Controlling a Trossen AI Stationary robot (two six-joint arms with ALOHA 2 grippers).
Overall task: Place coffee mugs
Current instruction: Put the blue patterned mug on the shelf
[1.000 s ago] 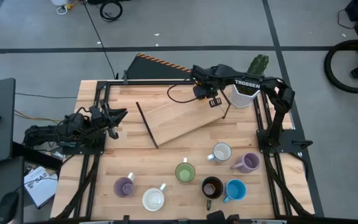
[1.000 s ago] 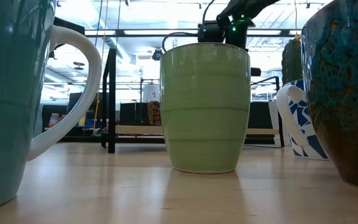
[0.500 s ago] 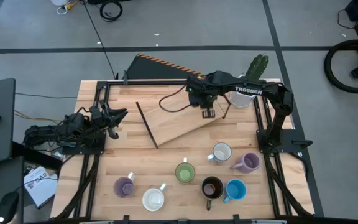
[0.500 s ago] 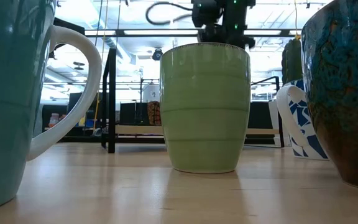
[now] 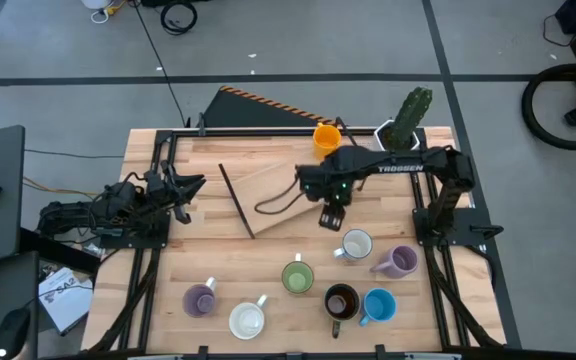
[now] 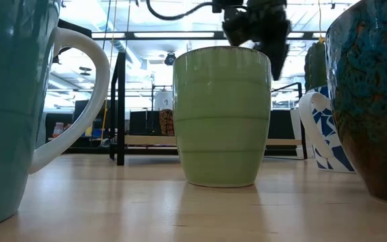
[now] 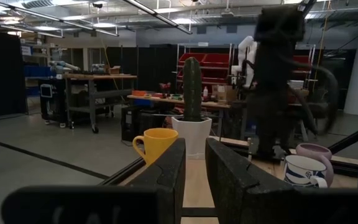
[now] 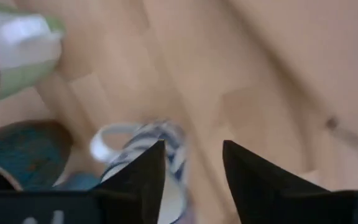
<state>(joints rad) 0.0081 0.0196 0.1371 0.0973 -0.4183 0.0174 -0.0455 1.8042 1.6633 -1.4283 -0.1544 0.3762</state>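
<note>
My right gripper (image 5: 333,216) hangs open over the table's middle and points down. It is just short of a white-and-blue mug (image 5: 356,244) that stands below it (image 8: 143,163); nothing is between its fingers. An orange mug (image 5: 326,137) stands alone at the far side beside the cactus pot (image 5: 400,122). The other mugs stand near the front edge: green (image 5: 297,277), purple (image 5: 400,261), brown (image 5: 341,300), blue (image 5: 378,305), lilac (image 5: 200,300), white (image 5: 247,320). My left gripper (image 5: 190,185) waits at the left, a narrow gap between its fingers (image 7: 166,177), which hold nothing.
A wooden board (image 5: 283,190) lies aslant on the table's far half, with a dark rod (image 5: 236,200) along its left end. Black frame rails (image 5: 423,205) run along both sides. A cable (image 5: 278,203) loops from my right arm over the board.
My right gripper has swung from the far edge, where its arm covered the orange mug, toward the near edge across the board, rolling its wrist as it went. It now hangs by the white-and-blue mug. The orange mug now shows, standing free by the cactus pot.
</note>
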